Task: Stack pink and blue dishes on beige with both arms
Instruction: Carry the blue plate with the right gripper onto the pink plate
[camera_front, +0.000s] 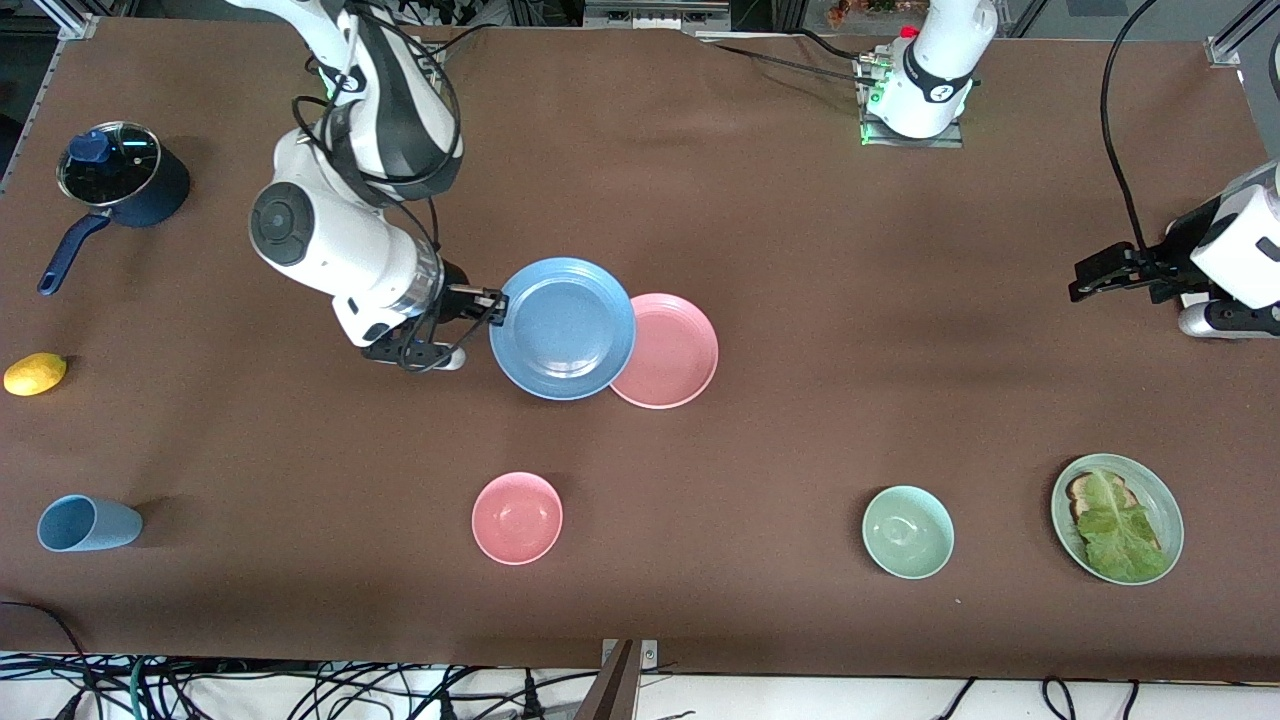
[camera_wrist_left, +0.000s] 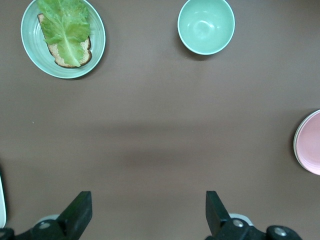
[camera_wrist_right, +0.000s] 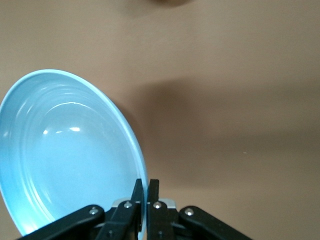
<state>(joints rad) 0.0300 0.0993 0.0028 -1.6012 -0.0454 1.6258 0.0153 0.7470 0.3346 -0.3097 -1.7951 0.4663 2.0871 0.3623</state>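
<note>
Front view, centre: the right gripper (camera_front: 492, 308) pinches the blue plate's (camera_front: 562, 328) rim, carrying it over the pink plate (camera_front: 672, 350); no beige plate shows, though pink may hide it.

Left wrist view: the left gripper (camera_wrist_left: 149, 212) waits, jaws wide.

Right wrist view: fingers clamp the rim; stacking unfinished.

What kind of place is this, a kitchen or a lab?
Probably a robotics lab set up as a mock kitchen: two robot arms bolted to a brown table, loose cables along its edge, and tableware such as a blue plate laid out.
</note>
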